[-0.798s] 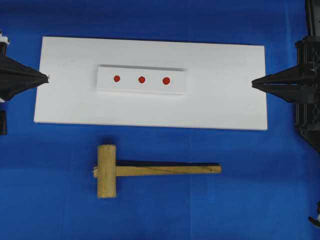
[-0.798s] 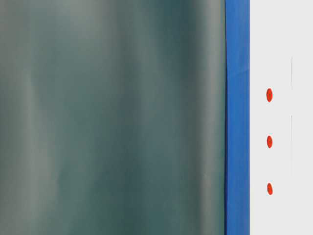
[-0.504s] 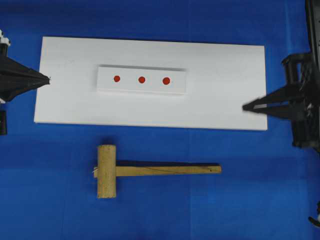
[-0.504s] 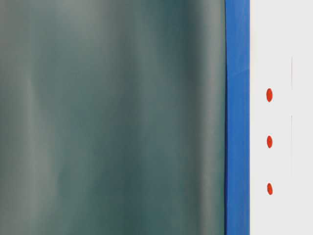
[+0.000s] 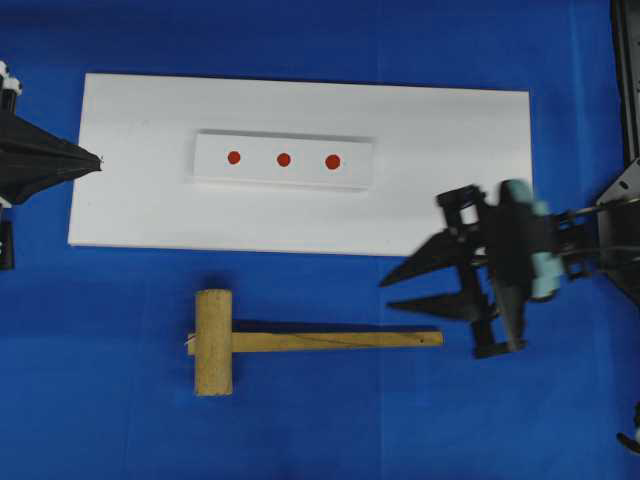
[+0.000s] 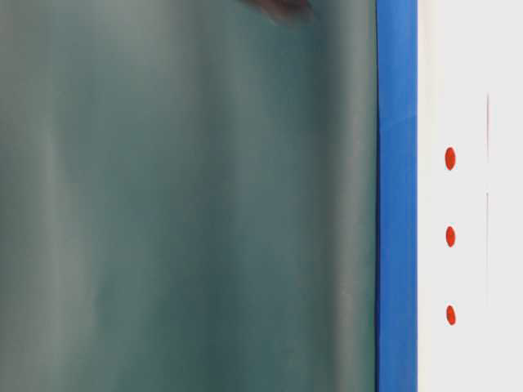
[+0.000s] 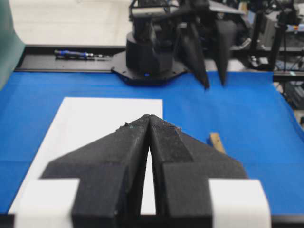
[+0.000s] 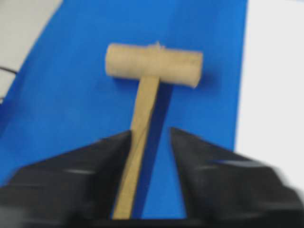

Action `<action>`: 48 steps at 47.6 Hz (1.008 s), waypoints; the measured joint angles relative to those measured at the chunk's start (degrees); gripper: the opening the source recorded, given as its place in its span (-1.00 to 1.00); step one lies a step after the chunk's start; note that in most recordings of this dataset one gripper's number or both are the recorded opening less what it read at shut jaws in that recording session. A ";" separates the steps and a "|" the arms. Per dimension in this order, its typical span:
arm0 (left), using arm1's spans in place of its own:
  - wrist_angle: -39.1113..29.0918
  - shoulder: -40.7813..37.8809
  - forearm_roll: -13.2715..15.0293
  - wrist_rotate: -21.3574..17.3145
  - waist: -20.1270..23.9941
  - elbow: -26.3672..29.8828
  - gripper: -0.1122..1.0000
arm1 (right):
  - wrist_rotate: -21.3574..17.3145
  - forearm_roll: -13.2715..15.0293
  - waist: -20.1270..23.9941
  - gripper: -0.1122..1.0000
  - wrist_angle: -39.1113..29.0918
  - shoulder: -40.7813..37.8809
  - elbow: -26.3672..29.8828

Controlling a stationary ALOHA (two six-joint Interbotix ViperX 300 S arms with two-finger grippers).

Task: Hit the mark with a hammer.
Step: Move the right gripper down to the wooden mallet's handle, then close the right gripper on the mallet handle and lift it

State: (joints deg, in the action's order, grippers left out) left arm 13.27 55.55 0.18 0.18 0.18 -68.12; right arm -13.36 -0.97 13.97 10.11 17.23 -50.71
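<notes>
Right gripper (image 5: 385, 294): black, pointed fingers spread apart, nothing between them; tips above the blue cloth just off the free end of the handle, near the lower edge of the white board; motion-blurred in the overhead view.
Right gripper, wrist view (image 8: 149, 133): handle seen through the gap between the two fingers (image 8: 85, 164); contact with the wood not discernible; lower part of the handle cut off by the frame edge.
Left gripper (image 5: 97, 157): black, fingers pressed together to a single point, empty; tip over the left edge of the white board; body cut off by the left frame edge.
Left gripper, wrist view (image 7: 148, 117): closed fingers filling the foreground, hiding most of the board beyond.
Light wooden mallet with cylindrical head and long straight handle (image 5: 213, 342): lying flat on the cloth below the board, head to the left, handle running right; only the handle end (image 7: 216, 141) showing in the left wrist view.
White rectangular board (image 5: 450, 150): flat on the cloth.
Raised white strip (image 5: 258, 160): centred on the board.
Three red round marks (image 5: 283, 159): in a row along the strip; also visible at table level (image 6: 450, 237).
Blue cloth (image 5: 100, 400): covering the table.
Table-level view: mostly filled by a blurred grey-green surface (image 6: 188, 212); a dark blur (image 6: 282, 8) at the top edge, unidentifiable.
</notes>
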 measured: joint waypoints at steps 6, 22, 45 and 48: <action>-0.18 0.00 0.00 0.00 0.00 -0.26 -0.80 | -1.05 -0.26 0.62 0.66 -0.09 -8.53 3.96; -0.26 0.09 0.00 0.00 0.00 -0.97 -0.80 | -1.14 -5.36 1.76 0.77 8.61 -27.86 11.34; -0.26 0.18 0.00 0.09 0.00 -1.85 -0.80 | -0.79 -10.90 3.60 0.71 13.97 -37.97 15.29; -0.35 0.18 -0.09 0.09 0.00 -1.93 -0.80 | -0.53 -10.99 3.78 0.46 13.89 -37.97 15.38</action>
State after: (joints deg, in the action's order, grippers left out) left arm 12.92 55.72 0.09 0.26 0.18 -70.05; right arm -13.89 -11.95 17.75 23.99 -20.74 -35.33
